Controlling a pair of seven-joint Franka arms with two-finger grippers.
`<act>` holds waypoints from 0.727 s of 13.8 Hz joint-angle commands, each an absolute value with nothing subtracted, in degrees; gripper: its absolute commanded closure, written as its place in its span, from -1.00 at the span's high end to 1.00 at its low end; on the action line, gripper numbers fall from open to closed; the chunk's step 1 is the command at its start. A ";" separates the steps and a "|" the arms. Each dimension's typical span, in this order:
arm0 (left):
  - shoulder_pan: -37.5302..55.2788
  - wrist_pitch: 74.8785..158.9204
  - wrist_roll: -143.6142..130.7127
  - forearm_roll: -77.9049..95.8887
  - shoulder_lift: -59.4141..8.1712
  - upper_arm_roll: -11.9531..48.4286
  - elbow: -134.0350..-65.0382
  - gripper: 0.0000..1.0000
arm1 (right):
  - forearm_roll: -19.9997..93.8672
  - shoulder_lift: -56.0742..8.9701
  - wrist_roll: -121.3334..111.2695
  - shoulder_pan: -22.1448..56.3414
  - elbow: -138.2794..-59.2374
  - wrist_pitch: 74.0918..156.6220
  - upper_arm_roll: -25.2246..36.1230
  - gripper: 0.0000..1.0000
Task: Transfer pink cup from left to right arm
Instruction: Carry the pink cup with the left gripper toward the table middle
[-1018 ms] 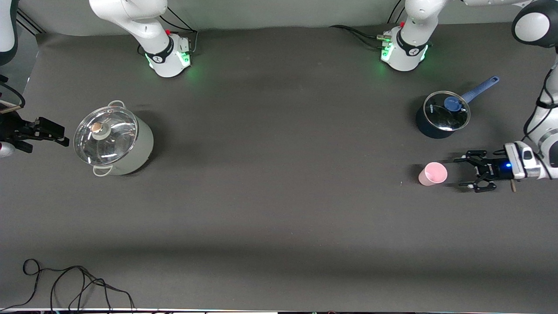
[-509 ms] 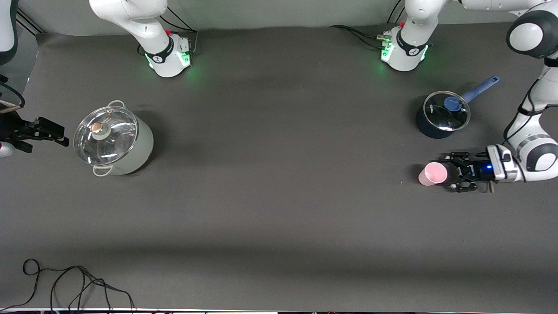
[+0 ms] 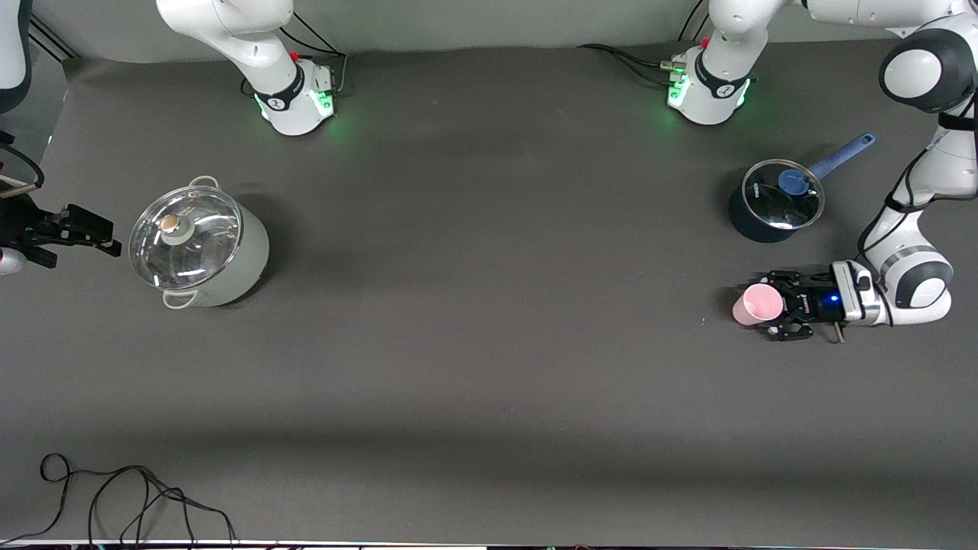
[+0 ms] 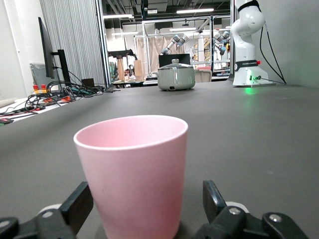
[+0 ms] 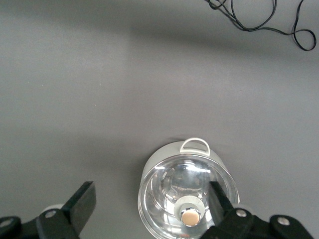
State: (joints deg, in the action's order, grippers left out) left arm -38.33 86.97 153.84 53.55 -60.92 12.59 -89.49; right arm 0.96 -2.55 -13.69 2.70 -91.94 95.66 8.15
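Reaching stage: your left gripper [image 3: 773, 308] stands wide open, holding nothing, the pink cup [image 3: 757, 304] upright between its fingers [image 4: 77, 205]. Next, close squarely. Your right gripper [image 3: 95, 233] waits open above the table's end.

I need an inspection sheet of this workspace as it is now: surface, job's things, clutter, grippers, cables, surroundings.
Surface: dark grey table mat, bare in the middle.
Job's things: small pale pink plastic cup, upright, at the left arm's end.
Clutter: dark blue saucepan with glass lid farther from the front camera than the cup; large pale green pot with glass lid at the right arm's end.
Grippers: left gripper open, fingers either side of the cup; right gripper open, waiting over the green pot.
Cables: black cable looped at the table's near edge.
Surroundings: monitor, other robots.
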 commanded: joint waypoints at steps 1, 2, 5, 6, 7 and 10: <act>-36.83 87.10 155.39 55.72 -61.17 12.22 -89.74 0.95 | 0.70 -1.85 -12.48 3.16 -90.88 93.96 8.35 0.99; -36.48 87.10 155.39 55.98 -61.17 12.22 -89.74 0.93 | 0.70 -1.76 -12.48 3.16 -90.88 93.78 8.44 0.99; -35.25 87.10 156.35 57.30 -61.44 12.22 -89.65 0.59 | 0.79 -1.67 -12.39 3.16 -90.79 93.69 8.70 1.00; -34.90 87.10 157.75 58.52 -61.52 12.22 -89.65 0.31 | 0.79 -1.67 -12.39 3.16 -90.79 93.78 8.70 0.99; -34.54 87.10 158.81 59.06 -61.52 12.22 -89.74 -0.48 | 0.88 -1.76 -12.39 3.16 -90.79 93.78 8.79 0.99; -34.10 87.27 159.08 60.38 -61.70 12.22 -89.56 -1.00 | 2.02 -2.02 -12.48 3.16 -90.88 93.87 8.70 0.99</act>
